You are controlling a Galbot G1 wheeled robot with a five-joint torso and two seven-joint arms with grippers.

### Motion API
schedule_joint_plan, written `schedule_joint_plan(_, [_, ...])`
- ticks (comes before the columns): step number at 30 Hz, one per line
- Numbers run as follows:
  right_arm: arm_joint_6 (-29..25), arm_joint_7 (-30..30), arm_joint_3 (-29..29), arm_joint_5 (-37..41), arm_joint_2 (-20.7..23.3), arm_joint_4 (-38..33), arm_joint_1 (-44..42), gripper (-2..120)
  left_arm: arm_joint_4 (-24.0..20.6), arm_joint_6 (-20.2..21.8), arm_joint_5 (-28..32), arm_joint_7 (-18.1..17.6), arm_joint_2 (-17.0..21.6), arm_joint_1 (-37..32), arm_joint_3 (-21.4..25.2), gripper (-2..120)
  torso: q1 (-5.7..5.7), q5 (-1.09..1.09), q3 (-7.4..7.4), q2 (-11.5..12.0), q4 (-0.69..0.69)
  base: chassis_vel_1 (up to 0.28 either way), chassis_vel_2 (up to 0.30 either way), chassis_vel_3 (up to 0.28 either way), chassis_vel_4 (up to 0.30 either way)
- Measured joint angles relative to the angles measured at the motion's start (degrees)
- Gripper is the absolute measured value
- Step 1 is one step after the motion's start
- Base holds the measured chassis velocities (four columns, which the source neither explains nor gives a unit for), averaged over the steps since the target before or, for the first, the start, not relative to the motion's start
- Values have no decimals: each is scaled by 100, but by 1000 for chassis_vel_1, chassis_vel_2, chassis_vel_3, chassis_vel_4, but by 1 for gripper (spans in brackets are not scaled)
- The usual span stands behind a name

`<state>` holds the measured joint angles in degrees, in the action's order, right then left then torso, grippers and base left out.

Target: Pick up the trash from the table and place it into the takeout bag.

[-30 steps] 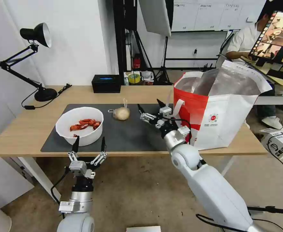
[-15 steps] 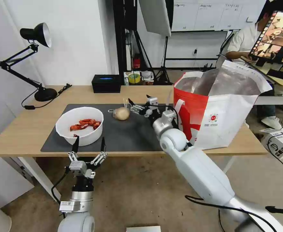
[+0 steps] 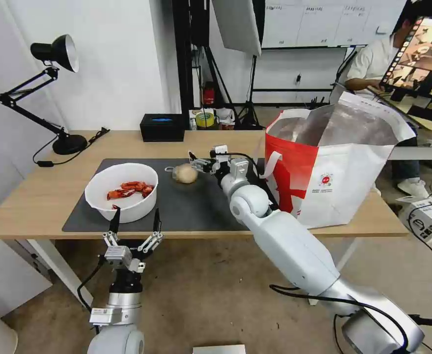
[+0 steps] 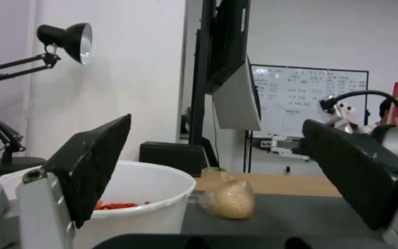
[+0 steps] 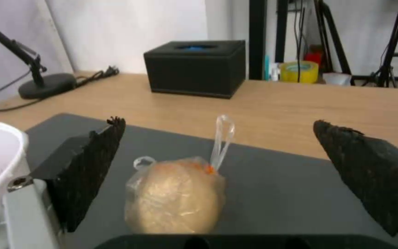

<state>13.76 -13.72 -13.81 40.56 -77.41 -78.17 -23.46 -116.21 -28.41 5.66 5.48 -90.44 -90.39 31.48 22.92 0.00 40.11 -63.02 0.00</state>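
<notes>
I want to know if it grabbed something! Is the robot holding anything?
No. The right gripper is open and nearing the beige lump in a clear bag, not squeezing it. The left gripper is open too.

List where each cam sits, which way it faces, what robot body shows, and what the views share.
Head: up on the robot, facing forward and down at the table and takeout bag; both arms show.
Left wrist: low at the near table edge, facing the white bowl; open left gripper frames it.
Right wrist: just above the mat, facing the bagged beige lump; open right gripper frames the view.
Shared: all three show the lump, bowl and black box.
</notes>
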Motion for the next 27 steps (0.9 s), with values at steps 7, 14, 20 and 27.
schedule_joint_plan(7, [318, -296, -327, 400, -263, 447, 349, 100, 16, -19, -9, 1, -15, -5, 8, 100, 0, 0, 0, 0, 0, 0, 0, 0, 0])
schedule_joint_plan(14, [395, -384, -471, 419, -629, 1092, 567, 100, 17, -24, 19, 1, -16, -1, 38, 100, 0, -1, 0, 0, 1, 0, 0, 0, 0])
schedule_joint_plan(20, [387, -327, -484, 277, -889, 1533, 672, 100, 36, -36, 36, 1, -17, 6, 63, 100, 0, -1, 0, 0, 1, 0, 0, 0, 0])
schedule_joint_plan(27, [356, -244, -475, 183, -1084, 1860, 734, 100, 72, -43, 47, -1, -11, 35, 72, 100, 0, 0, 0, 0, 0, 0, 0, 0, 0])
